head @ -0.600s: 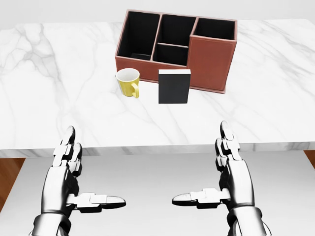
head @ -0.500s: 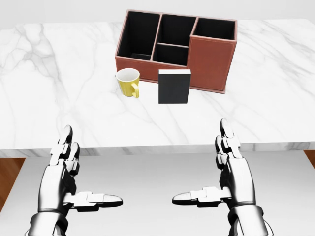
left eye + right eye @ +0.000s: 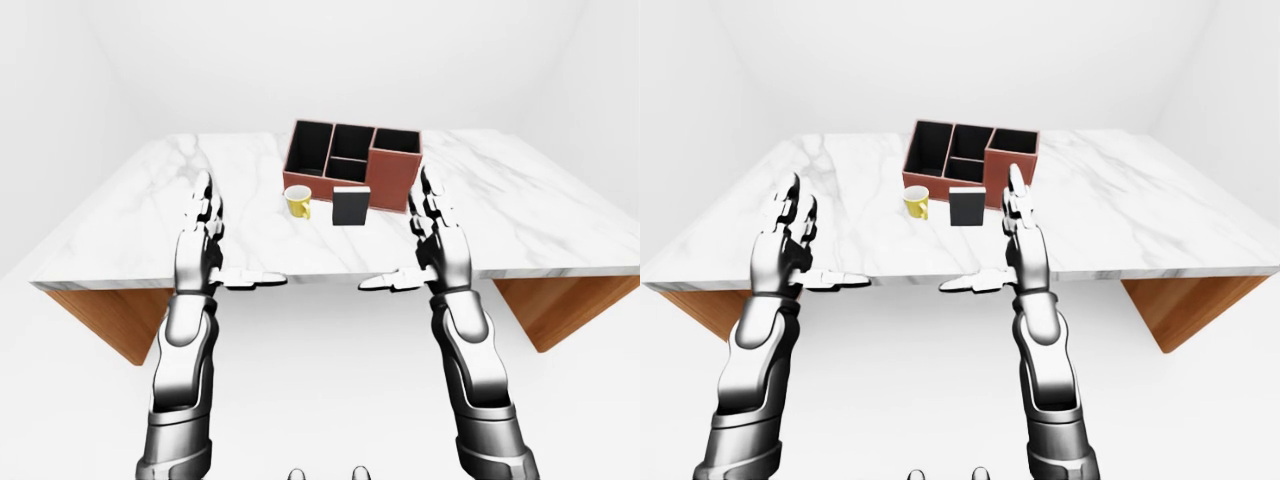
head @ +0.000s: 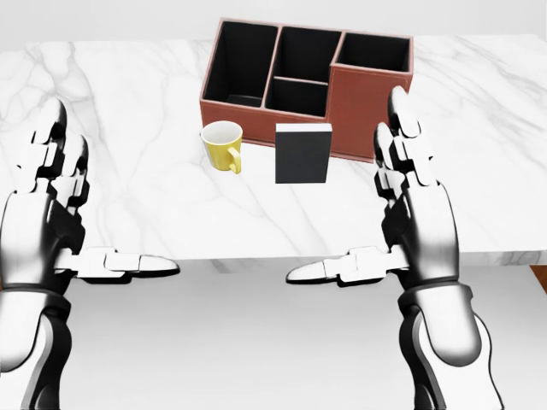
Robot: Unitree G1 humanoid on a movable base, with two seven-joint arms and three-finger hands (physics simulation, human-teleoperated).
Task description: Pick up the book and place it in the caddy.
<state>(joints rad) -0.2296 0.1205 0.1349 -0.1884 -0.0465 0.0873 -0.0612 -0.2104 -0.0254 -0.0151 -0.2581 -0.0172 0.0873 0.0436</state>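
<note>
Book (image 4: 302,152) stands upright on the table (image 4: 128,102), just below the caddy (image 4: 367,94); right robot hand (image 4: 402,213), fingers spread and empty, sits nearer, book up-left of it; left robot hand (image 4: 51,213) likewise open.

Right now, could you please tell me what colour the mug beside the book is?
The mug is yellow with a white inside, clearest in the head view.
</note>
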